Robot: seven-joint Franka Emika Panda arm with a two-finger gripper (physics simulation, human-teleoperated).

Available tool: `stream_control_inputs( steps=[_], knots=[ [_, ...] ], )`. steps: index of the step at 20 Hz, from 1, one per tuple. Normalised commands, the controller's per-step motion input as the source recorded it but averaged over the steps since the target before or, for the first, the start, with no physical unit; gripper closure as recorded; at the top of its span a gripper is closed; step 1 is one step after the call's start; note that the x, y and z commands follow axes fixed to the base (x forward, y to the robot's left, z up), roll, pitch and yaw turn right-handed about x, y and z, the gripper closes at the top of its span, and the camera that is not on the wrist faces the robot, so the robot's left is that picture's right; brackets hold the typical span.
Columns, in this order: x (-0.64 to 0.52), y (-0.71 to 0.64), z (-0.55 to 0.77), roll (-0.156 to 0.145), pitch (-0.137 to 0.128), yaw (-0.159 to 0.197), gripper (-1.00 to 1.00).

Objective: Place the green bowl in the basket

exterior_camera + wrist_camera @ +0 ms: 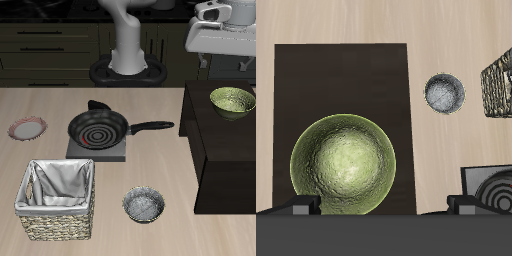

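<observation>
The green bowl (232, 100) is small, olive-green and speckled inside. It stands upright on a dark raised block (215, 150) on the table. In the wrist view the green bowl (344, 165) lies straight below the camera. My gripper (216, 18) hangs high above the bowl, well apart from it. In the wrist view my gripper (384, 204) is open and empty, with its fingertips (301, 205) spread wide. The basket (58, 200) is square woven wicker with a grey-white lining. It stands near the table's front edge, far from the bowl; its corner shows in the wrist view (499, 88).
A grey metallic bowl (143, 204) stands beside the basket, also seen in the wrist view (444, 93). A black frying pan (98, 128) sits on a small stove plate mid-table. A pinkish flat plate (27, 128) lies near the table's far side edge.
</observation>
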Motion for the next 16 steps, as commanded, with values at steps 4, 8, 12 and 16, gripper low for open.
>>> stream_control_inputs(
  steps=[4,8,12,16],
  knots=[
    [0.01,-0.02,-0.23,-0.013,0.031,0.019,-1.00],
    [0.00,-0.07,-0.30,-0.017,0.023,-0.015,-1.00],
    [-0.03,-0.01,-0.30,-0.001,0.013,0.028,-1.00],
    [0.03,-0.01,-0.15,-0.009,0.033,-0.016,-1.00]
  ],
)
